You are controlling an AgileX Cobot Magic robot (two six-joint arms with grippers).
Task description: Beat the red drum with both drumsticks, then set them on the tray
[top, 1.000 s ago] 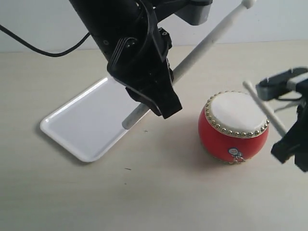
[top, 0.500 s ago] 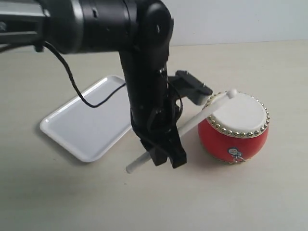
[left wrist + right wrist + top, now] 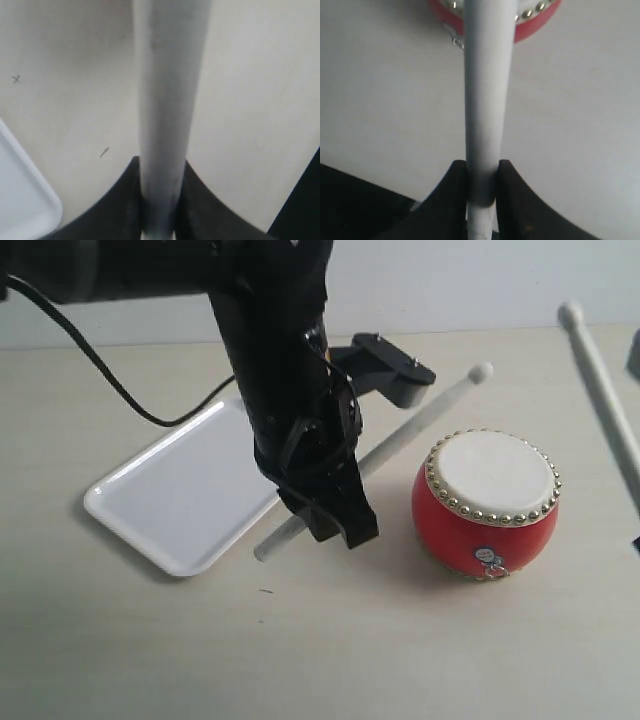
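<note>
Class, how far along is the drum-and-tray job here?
Done: the left end effector grips the left stick, the right end effector the right stick. In hand: both sticks held clear of the drum, seemingly mid-beat. Left: laying them on the tray.

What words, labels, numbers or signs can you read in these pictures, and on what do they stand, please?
Sticker on the drum: printed, but too small to read.
Mark on the table: a small "x".
Tray, left stick, right stick: no text.
</note>
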